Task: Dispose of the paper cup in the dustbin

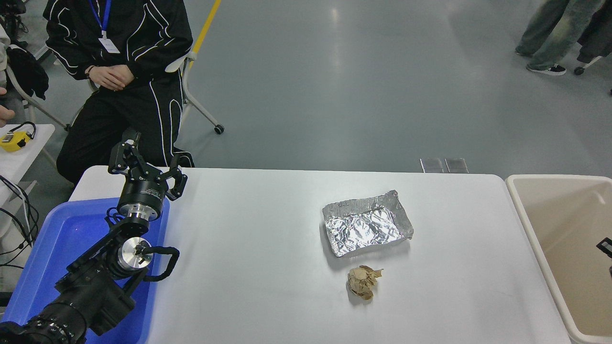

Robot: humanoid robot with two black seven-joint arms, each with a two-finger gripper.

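Observation:
The paper cup is out of view. The beige dustbin [563, 216] stands off the table's right end, and what shows of its inside is bare. Only a small black part of my right gripper [605, 245] shows at the picture's right edge, over the dustbin; its state cannot be told. My left gripper [146, 162] is parked at the lower left, open and empty, above the far corner of the blue tub.
A silver foil tray [366, 228] lies mid-table with a crumpled brown paper wad [363, 281] just in front of it. A blue tub [62, 234] sits at the left under my left arm. A person in black sits at the far left.

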